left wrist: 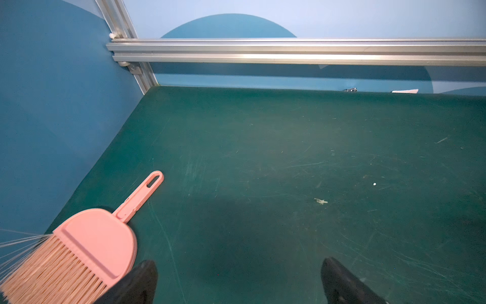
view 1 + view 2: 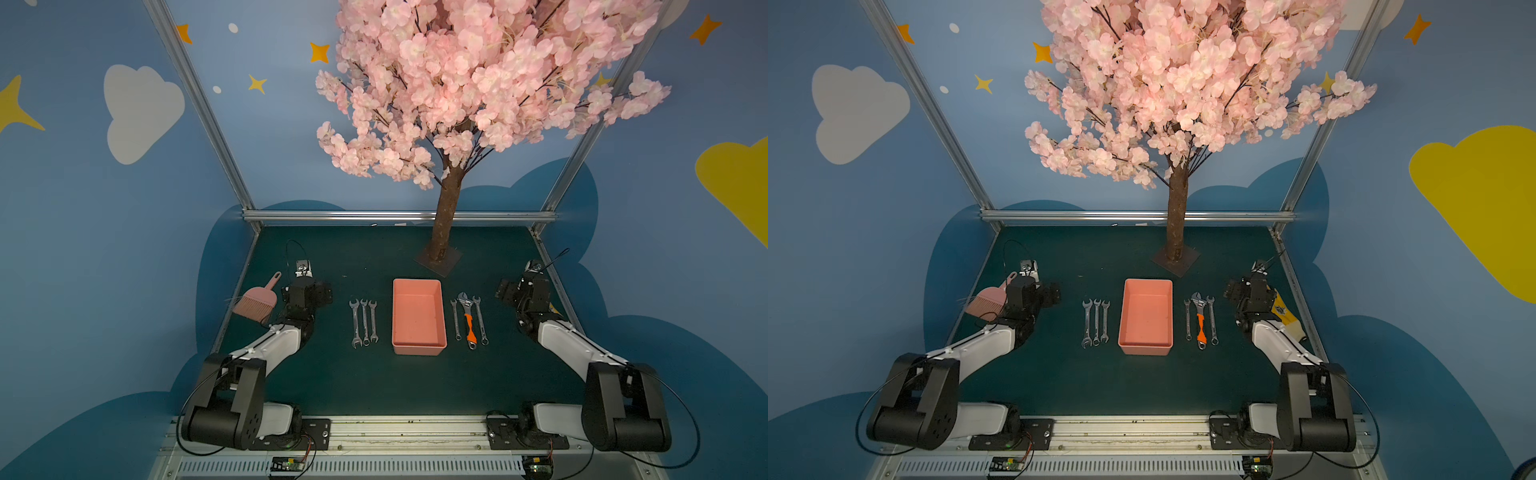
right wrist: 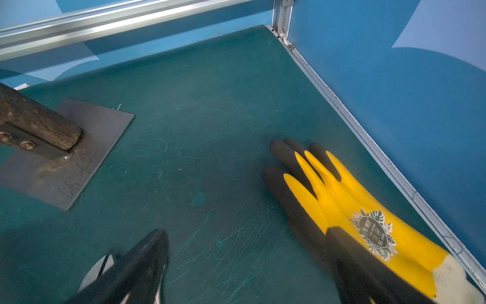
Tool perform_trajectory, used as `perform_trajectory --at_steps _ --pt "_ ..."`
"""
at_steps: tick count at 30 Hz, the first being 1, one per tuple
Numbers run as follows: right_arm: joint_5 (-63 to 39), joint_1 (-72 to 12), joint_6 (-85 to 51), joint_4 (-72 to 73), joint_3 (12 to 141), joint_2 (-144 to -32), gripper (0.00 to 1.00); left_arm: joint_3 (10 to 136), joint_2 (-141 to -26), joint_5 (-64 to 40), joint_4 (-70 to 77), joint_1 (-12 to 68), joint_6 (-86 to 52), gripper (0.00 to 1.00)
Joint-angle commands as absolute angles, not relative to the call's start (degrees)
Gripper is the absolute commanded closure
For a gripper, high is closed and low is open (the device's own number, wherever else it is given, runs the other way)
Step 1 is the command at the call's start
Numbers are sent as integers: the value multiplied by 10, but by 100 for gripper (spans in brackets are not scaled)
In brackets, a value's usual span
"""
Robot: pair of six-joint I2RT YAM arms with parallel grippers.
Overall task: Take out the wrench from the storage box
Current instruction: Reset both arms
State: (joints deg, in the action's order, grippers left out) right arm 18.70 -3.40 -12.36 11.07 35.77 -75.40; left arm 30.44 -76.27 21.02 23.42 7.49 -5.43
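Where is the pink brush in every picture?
In a top view: pink brush at the table's left edge, beside the left arm.
In a top view: brush partly behind that arm.
Left wrist: brush close beside a pincer fingertip.
Right wrist: not in it.
Shared: the silver rail.

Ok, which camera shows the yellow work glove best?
The right wrist view: the yellow work glove lies flat, fingers and logo clear. In both top views the right arm hides most of it; the left wrist view misses it.
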Motion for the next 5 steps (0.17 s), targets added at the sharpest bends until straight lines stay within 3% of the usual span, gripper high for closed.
perform_trajectory --at_steps 1,5 --pt "199 -32 -112 112 378 -759 2 303 -753 205 263 74 -40 0" --pt "186 -32 -95 123 367 -751 2 307 -755 200 260 73 -38 0"
